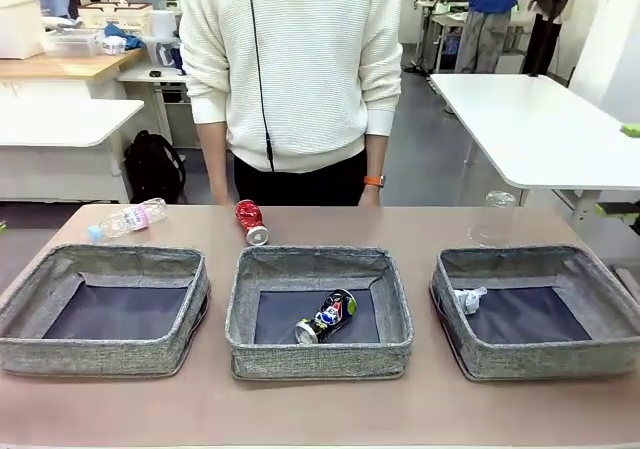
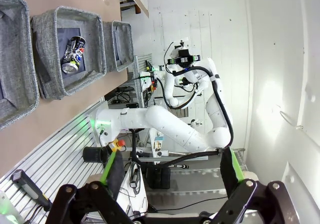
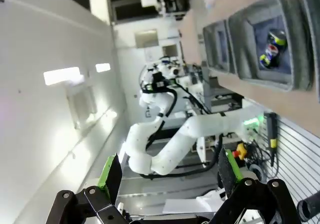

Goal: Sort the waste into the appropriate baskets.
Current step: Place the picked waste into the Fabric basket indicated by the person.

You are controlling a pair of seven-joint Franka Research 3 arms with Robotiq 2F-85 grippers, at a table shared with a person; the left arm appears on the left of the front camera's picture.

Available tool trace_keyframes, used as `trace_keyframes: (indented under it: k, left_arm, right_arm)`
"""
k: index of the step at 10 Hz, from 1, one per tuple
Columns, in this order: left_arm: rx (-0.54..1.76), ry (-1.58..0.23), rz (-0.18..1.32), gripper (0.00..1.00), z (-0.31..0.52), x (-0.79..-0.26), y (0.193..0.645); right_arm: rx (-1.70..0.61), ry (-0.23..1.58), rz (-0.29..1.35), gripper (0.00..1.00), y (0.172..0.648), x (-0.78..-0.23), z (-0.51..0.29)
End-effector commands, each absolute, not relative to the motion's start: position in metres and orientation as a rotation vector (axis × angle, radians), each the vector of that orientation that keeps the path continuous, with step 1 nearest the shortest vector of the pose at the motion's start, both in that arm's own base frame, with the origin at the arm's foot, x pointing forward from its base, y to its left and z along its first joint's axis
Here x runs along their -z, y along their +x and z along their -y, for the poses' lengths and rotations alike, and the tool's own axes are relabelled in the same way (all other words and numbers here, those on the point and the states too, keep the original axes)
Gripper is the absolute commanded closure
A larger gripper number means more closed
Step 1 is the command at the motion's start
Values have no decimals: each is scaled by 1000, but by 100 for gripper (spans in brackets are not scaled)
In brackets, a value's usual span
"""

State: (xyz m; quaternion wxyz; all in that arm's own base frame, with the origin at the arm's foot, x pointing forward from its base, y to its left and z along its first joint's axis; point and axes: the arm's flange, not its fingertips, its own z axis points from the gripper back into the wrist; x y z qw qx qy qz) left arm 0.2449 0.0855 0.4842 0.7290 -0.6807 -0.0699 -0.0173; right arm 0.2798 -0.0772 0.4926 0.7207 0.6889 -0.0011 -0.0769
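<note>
Three grey woven baskets stand in a row near the table's front edge. The left basket holds nothing. A crushed dark blue-black can lies in the middle basket. A crumpled white paper wad lies in the right basket. Behind them on the table are a crushed red can, a blue-capped clear bottle on its side, and an upright clear bottle. My left gripper and right gripper are both open, empty and raised well off the table. The dark can is far from each.
A person in a white sweater stands at the far side of the table, arms hanging down. The brown tabletop has a bare strip in front of the baskets. Each wrist view looks sideways at the other white arm.
</note>
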Motion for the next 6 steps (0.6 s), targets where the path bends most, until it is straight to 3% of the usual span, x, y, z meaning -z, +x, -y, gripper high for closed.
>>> trace_keyframes:
  k: [1,6]
  left_arm:
    - [51,-1510,174,0,-84,-485,244]
    - [51,-1510,174,0,-84,-485,244]
  right_arm:
    - [140,1617,47,0,284,-492,84]
    - [140,1617,47,0,284,-492,84]
